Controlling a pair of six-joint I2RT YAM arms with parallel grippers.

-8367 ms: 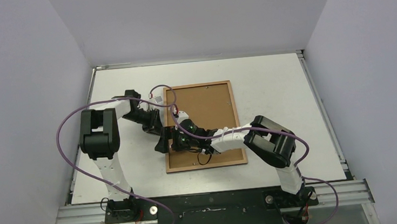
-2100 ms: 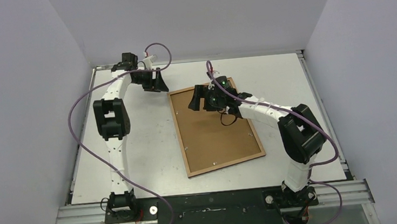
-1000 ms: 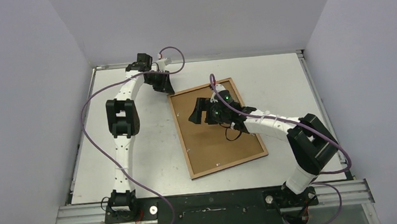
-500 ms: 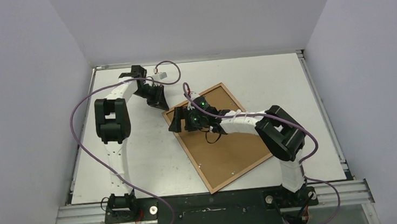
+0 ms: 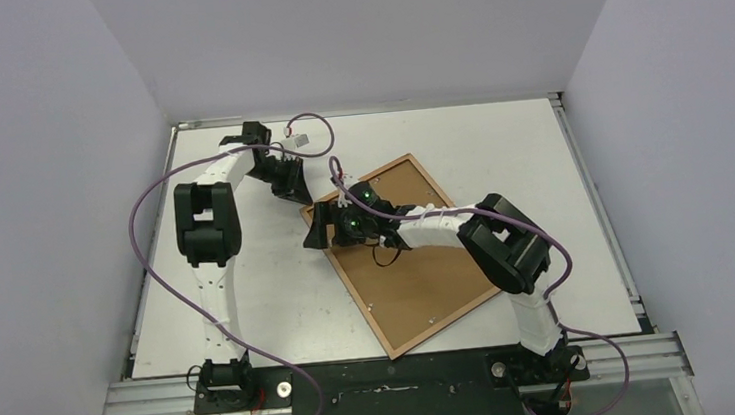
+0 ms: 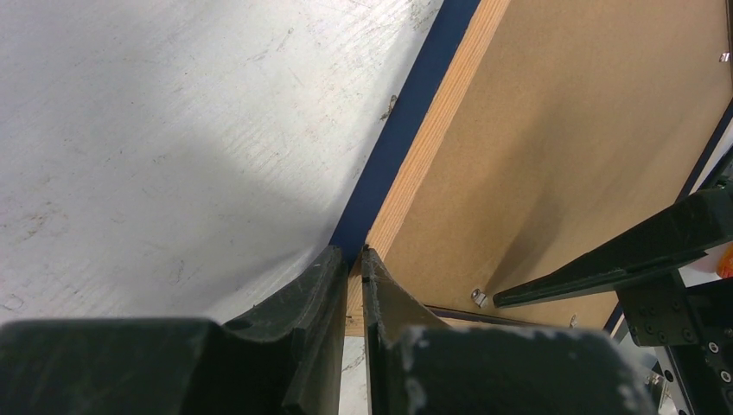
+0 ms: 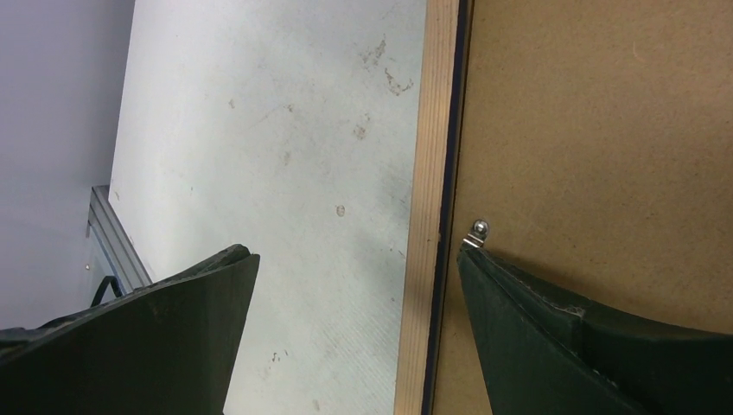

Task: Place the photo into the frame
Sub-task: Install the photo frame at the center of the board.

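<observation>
The frame (image 5: pixel 446 322) lies back side up and askew on the table, its brown backing board (image 5: pixel 419 273) inside it. My left gripper (image 5: pixel 294 189) is shut on the frame's rim near its far left corner. In the left wrist view the fingers (image 6: pixel 350 252) pinch the wood-and-blue edge (image 6: pixel 432 138). My right gripper (image 5: pixel 323 226) is open over the frame's left corner. In the right wrist view (image 7: pixel 356 255) one finger is over the table and the other over the backing board (image 7: pixel 605 130), with the wooden rim (image 7: pixel 432 130) between them. The photo is not visible.
A small metal tab (image 7: pixel 477 230) sits on the backing board at my right finger's tip. White walls enclose the table (image 5: pixel 251 298) on three sides. A black rail (image 5: pixel 389 378) with both arm bases runs along the near edge.
Over the last second the frame has turned further askew and my left gripper has moved along with its corner. In the last half second my right gripper has shifted slightly left.
</observation>
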